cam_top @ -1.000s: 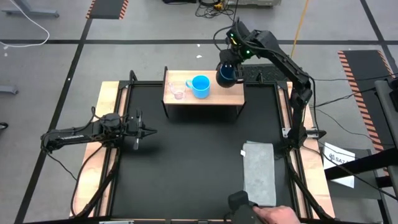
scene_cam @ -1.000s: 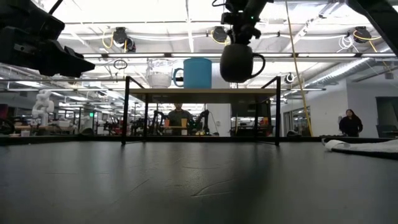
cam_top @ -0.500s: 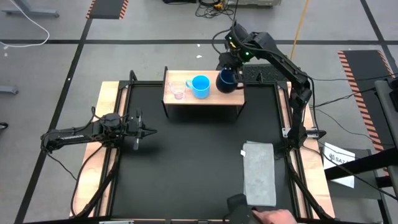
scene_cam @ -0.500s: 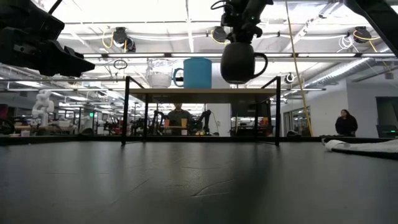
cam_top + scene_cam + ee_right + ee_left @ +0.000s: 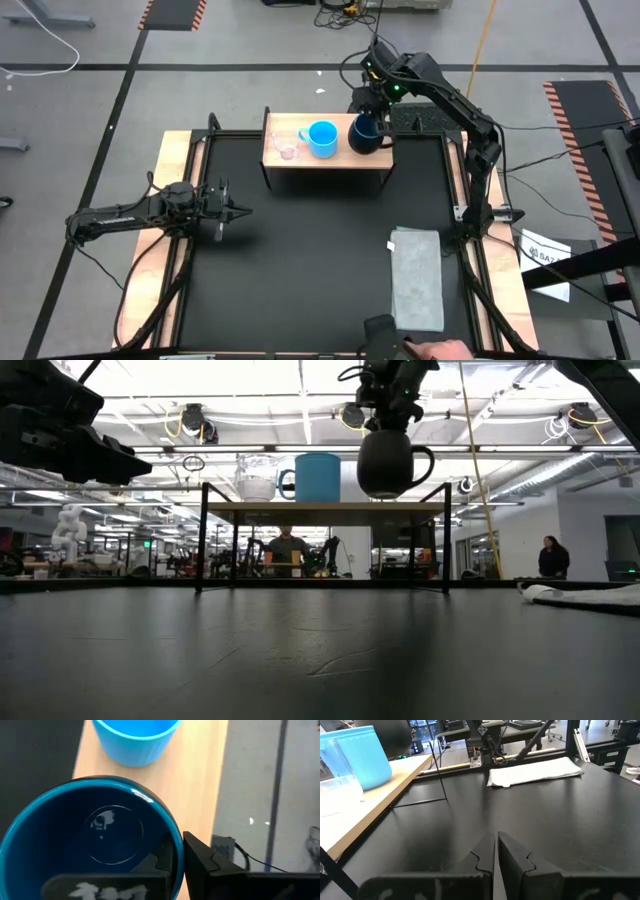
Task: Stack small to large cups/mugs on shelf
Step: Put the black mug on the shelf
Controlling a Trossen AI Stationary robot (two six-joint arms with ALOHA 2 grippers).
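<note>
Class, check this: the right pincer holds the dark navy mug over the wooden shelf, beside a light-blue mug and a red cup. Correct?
Not quite. The small cup is clear plastic, not red, as the high view shows; the rest stands.

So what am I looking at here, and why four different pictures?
It is a table-top robot with two dark arms, each ending in a two-finger claw. One picture looks straight down, one looks level across the table, and one comes from each wrist. The right claw is shut on the rim of a navy mug, holding it just above the wooden shelf. A light-blue mug and a tiny clear cup already stand there. The left claw waits shut over the black table, where a grey cloth lies.
</note>
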